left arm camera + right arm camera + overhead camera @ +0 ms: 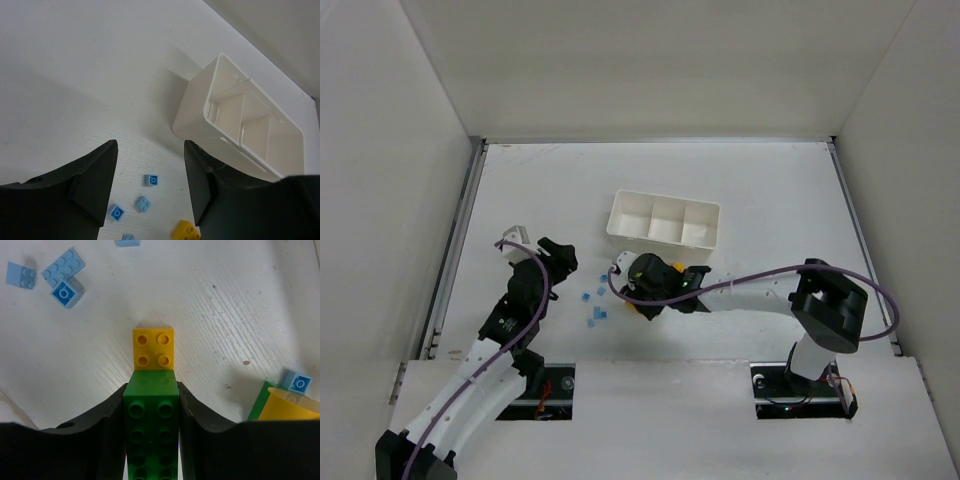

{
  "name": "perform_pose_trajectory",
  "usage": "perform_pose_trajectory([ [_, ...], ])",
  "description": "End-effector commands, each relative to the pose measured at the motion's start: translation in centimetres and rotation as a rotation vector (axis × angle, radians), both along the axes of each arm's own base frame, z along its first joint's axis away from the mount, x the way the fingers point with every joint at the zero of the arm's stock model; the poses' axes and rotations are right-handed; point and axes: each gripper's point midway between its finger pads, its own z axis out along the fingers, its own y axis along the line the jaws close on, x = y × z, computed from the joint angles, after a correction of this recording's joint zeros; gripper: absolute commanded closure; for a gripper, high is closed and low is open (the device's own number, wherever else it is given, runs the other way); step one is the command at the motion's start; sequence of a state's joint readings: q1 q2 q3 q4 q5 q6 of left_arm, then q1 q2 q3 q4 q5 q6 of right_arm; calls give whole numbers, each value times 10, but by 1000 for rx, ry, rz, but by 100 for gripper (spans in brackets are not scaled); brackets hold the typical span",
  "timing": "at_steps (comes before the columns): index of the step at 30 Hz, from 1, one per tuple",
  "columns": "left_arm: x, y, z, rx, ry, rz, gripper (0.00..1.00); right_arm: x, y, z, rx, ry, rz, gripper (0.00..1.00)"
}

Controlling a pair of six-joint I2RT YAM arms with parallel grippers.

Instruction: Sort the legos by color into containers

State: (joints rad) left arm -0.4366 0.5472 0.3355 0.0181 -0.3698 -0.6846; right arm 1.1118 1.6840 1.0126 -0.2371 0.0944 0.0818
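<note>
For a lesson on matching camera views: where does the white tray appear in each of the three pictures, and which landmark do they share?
Top external: tray just above centre, long side across the picture.
Left wrist: tray in the right half, seen from one end.
Right wrist: not in view.
Shared landmark: the light-blue bricks, seen in all three views.

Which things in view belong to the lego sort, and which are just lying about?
Job: green brick in the right claw; yellow brick just beyond it; light-blue bricks; white three-compartment tray.
Not the job: purple cable; white enclosure walls.
</note>
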Motion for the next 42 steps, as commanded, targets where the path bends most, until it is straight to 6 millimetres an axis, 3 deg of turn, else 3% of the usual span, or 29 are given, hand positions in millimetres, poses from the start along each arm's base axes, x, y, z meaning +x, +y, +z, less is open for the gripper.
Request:
perform_pose_trajectory([
  [1,2,-4,12,-36,-36,-14,46,8,9,20,70,-37,-15,77],
  [5,1,-15,17,-50,-17,-63,41,16,8,53,182,-71,-52,80],
  [12,-4,-63,54,-183,-21,-260,41,36,-11,132,492,-131,-161,80],
  [16,-8,-94,66,-248,8,-389,41,43,-28,155,593,-171,-205,80],
  [23,-22,-157,72,-266,29,-598,42,50,-37,165,650,-205,-239,80],
  [26,-26,-175,73,-229,22,-634,43,51,-38,166,660,-211,-237,80],
  [38,-14,-196,55,-111,15,-589,52,45,-34,170,704,-210,-205,79],
  [42,-9,-196,54,-126,-4,-569,61,37,-32,174,739,-185,-180,79],
])
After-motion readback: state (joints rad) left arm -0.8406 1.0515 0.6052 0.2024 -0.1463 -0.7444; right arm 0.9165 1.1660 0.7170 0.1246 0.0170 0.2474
